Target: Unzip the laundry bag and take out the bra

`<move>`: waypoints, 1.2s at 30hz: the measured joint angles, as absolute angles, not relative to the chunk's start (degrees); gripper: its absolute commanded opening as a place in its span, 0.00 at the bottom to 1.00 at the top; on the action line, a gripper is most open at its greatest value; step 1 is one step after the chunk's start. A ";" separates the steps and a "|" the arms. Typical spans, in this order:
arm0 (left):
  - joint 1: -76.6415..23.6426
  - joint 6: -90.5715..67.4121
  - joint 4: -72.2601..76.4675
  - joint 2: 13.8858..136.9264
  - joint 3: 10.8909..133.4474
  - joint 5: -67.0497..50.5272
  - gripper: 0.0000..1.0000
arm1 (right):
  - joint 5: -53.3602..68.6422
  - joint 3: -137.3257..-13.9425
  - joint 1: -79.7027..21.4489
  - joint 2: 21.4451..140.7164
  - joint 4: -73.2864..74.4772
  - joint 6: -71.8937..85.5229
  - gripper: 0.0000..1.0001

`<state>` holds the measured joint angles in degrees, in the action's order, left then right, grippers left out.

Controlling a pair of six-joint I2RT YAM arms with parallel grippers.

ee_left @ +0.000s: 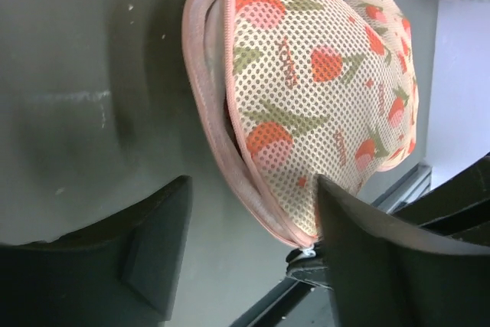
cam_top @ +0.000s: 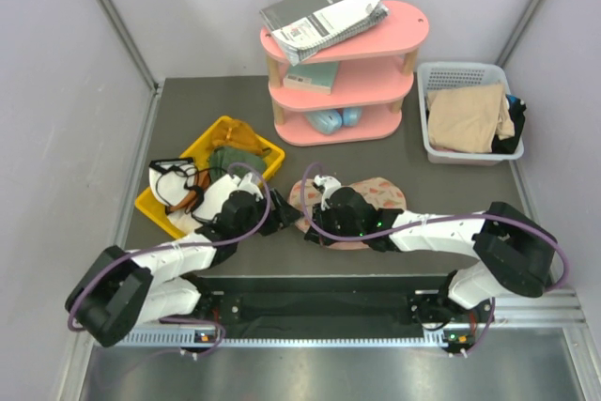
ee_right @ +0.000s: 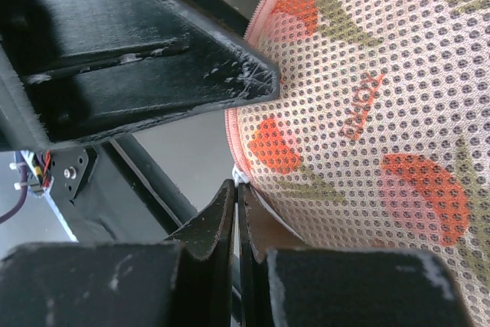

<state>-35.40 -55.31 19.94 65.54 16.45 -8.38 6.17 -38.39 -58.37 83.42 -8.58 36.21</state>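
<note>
right pincer [ee_right: 236, 198] nips the small metal zip pull [ee_right: 240, 179] at its tips; left pincer [ee_left: 253, 189], wide, straddles the oval cream-pink fruit-print laundry bag [ee_left: 321, 74], closing in to grip its edge.

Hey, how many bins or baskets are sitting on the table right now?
2: a yellow bin at the left and a white basket at the far right. None seems hidden.

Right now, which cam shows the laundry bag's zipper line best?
Left wrist: the laundry bag's pink zipper line runs clear along the rim. Right wrist catches only a short stretch; top external shows the bag too small to trace it.
</note>
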 measured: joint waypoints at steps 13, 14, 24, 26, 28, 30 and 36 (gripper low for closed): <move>-36.07 -57.36 26.74 70.63 16.40 -9.17 0.00 | 6.11 -38.39 -58.37 83.96 -8.54 36.21 0.00; -36.07 -57.34 26.70 70.65 16.40 -9.17 0.00 | 6.11 -38.39 -58.37 84.01 -8.54 36.21 0.00; -36.07 -55.20 23.94 70.63 18.04 -8.25 0.00 | 4.95 -38.26 -58.37 83.55 -7.70 36.21 0.00; -35.97 -54.63 23.09 70.61 18.63 -8.14 0.00 | 4.29 -38.13 -58.37 82.74 -7.33 36.23 0.00; -35.64 -53.95 22.48 70.61 19.18 -8.14 0.00 | 3.53 -37.43 -58.37 81.41 -7.07 36.23 0.00; -35.22 -53.36 21.76 70.61 19.88 -8.14 0.00 | 2.76 -36.49 -58.35 80.12 -6.66 36.25 0.00; -34.00 -51.20 20.67 71.26 22.04 -8.56 0.00 | 0.73 -33.93 -58.13 76.79 -5.15 36.32 0.00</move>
